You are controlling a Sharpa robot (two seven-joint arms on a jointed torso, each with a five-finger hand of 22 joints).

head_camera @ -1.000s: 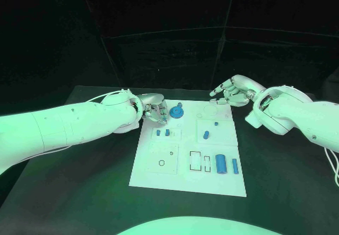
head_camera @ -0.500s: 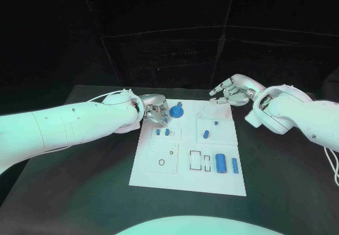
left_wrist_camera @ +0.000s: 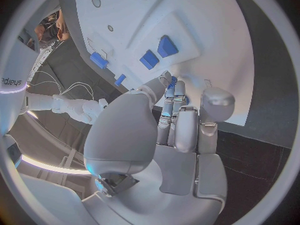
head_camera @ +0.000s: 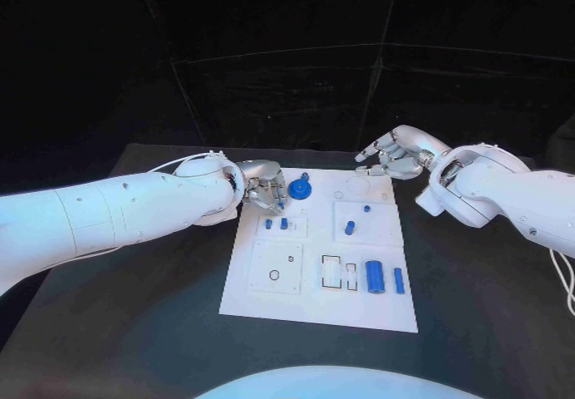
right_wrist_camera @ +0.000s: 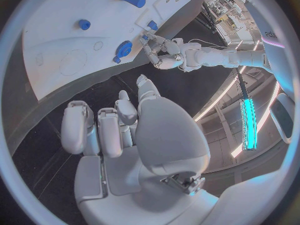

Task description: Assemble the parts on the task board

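Flat white rectangular task board (head_camera: pixel 278 299) at mid-counter, carrying small glossy blue parts (head_camera: pixel 375 277). Left robot hand (head_camera: pixel 262 193) pinches a blue piece; right robot hand (head_camera: pixel 393 155) spread, empty.

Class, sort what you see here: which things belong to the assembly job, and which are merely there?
Belonging to the job:
task board
round blue part
long blue cylinder
left hand, at the board's far left corner
right hand, above the board's far edge

Merely there:
black table
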